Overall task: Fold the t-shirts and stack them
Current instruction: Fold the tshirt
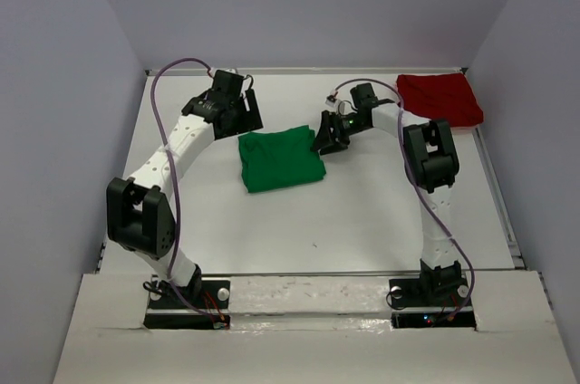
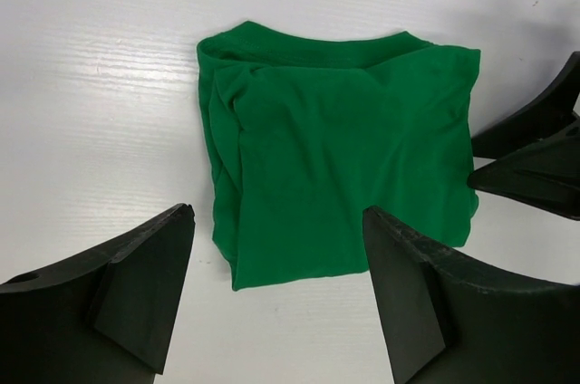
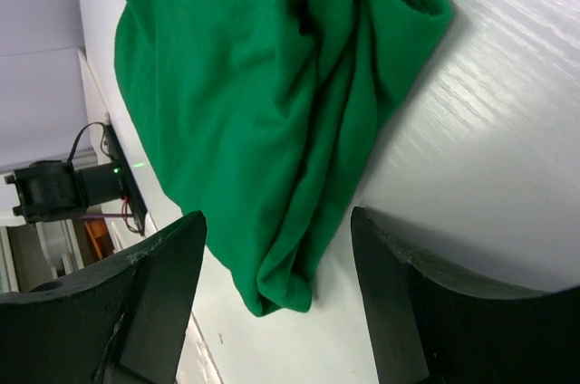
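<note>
Green t-shirt (image 1: pixel 279 159) lay folded mid-desk. Red t-shirt (image 1: pixel 440 97) sat at far right corner, well apart. Left pincer (image 1: pixel 243 115) and right pincer (image 1: pixel 328 138) both stood open, empty, flanking green.

Risk: pinching top layer only would likely unfold bundle; loose right-edge folds could slip.

Top external: sits high above and behind both arm bases (image 1: pixel 186 298), looks forward and down, far enough to hold the whole table (image 1: pixel 381 221). Left wrist: looks steeply down from close range, with the left fingers (image 2: pixel 118 302) along the lower edge. Right wrist: hangs even closer, looks slantwise over the tabletop, with the right fingers (image 3: pixel 127 312) at the bottom. Shared by all three: the green shirt (image 1: pixel 279 159), centre of the top view. Right fingers also at the right edge of the left wrist view.
</note>
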Action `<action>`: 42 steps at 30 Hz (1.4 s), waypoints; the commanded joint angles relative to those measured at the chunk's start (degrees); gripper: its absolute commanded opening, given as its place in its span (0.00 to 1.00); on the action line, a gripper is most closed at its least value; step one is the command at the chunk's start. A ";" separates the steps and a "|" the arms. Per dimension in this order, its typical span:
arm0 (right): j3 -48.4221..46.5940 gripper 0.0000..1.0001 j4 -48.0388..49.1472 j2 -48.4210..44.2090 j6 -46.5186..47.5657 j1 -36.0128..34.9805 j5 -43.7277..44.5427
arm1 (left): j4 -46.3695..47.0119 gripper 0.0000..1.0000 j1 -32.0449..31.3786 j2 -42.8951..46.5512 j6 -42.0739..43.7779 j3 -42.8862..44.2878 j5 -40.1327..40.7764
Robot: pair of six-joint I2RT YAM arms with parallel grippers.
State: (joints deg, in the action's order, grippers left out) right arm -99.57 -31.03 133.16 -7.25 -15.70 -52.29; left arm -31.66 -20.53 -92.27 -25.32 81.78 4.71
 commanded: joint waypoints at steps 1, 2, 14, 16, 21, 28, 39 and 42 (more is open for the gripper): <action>0.43 0.72 1.23 4.12 0.04 -2.14 4.57 | -1.03 0.85 -0.12 4.20 0.89 3.04 -0.32; -0.09 0.72 1.32 4.38 -0.40 -2.83 4.83 | -1.30 0.85 -0.21 4.29 0.97 3.12 -0.40; -2.21 0.72 1.49 4.47 -4.70 -6.44 9.84 | -2.70 0.85 -0.12 6.13 1.24 5.23 -0.23; -1.16 0.70 1.84 4.12 -5.58 -7.05 10.80 | -2.97 0.85 -0.03 6.49 1.41 5.67 -0.05; 1.04 0.63 2.90 3.68 -7.96 -7.59 14.58 | -4.02 0.85 0.06 7.63 1.85 7.25 0.30; 2.71 0.52 2.90 3.86 -9.63 -8.73 17.49 | -4.64 0.85 0.23 9.12 2.29 7.61 0.56; 5.88 0.21 2.73 1.40 -10.77 -9.78 22.85 | -4.64 0.85 1.29 10.79 2.82 7.34 0.13; 6.49 0.11 2.90 0.70 -10.77 -9.78 23.20 | -4.47 0.85 1.29 10.97 2.91 7.08 0.12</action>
State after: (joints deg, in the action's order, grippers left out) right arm -96.71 -24.05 132.40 -19.92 -24.43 -39.09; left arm -36.34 -19.73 -84.01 -23.77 86.91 4.95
